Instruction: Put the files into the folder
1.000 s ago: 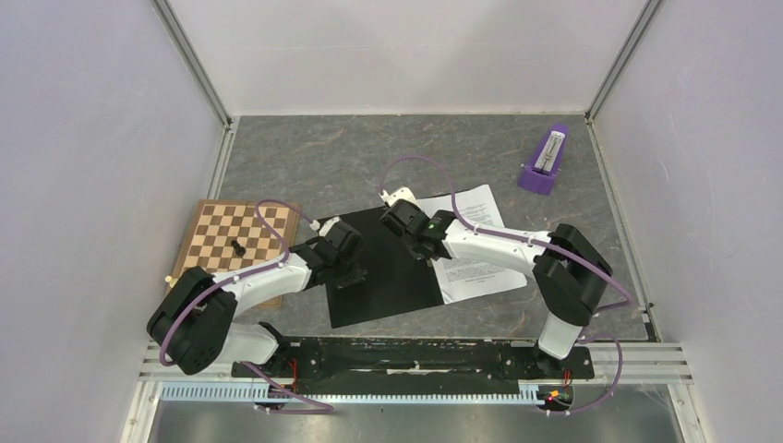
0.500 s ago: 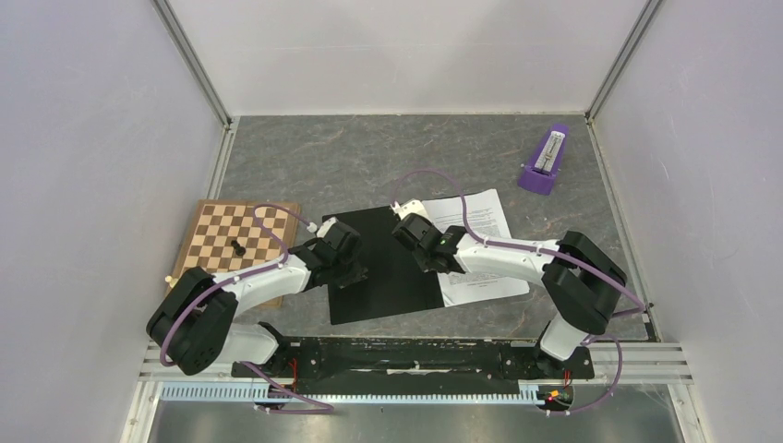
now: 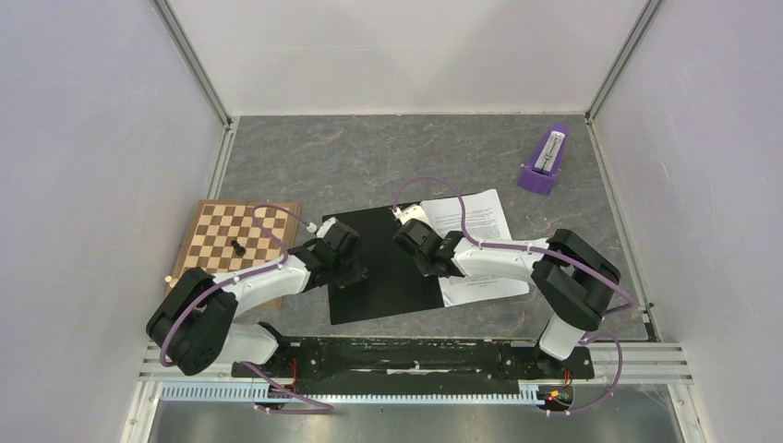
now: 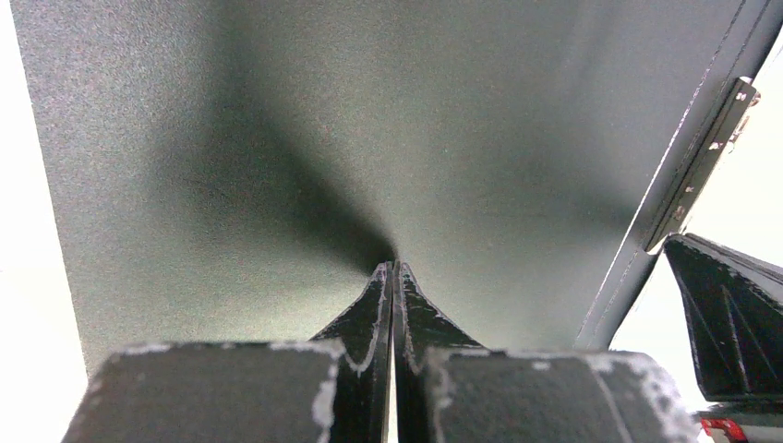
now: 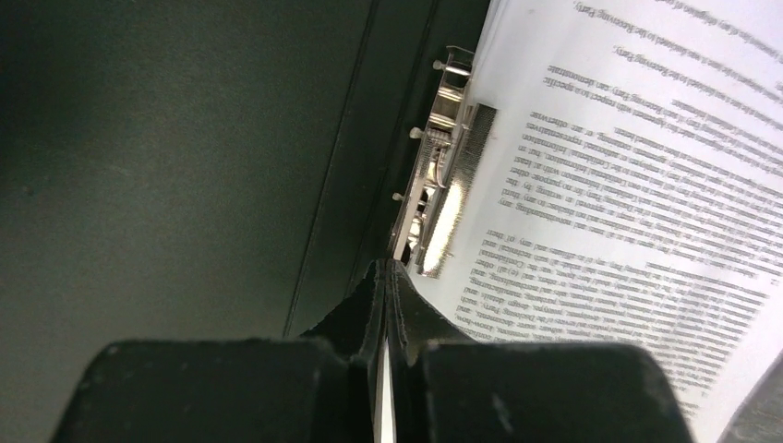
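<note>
Files [image 5: 628, 185] beside the shut, seemingly empty right pincer [image 5: 385, 272] could snag on the spine clip [image 5: 443, 185] just ahead and crumple; the shut left pincer [image 4: 394, 272] merely presses the folder [image 4: 277, 138].

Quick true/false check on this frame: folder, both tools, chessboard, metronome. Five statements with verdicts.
1. The folder lies open, black inside up. True.
2. Both tools are open. False: the left tool and the right tool are both shut.
3. A black chess piece stands on the chessboard. True.
4. The metronome sits on the files. False: it stands apart from them on the table, near the far right corner.
5. The right tool's tips are beside the metal spine clip. True.
</note>
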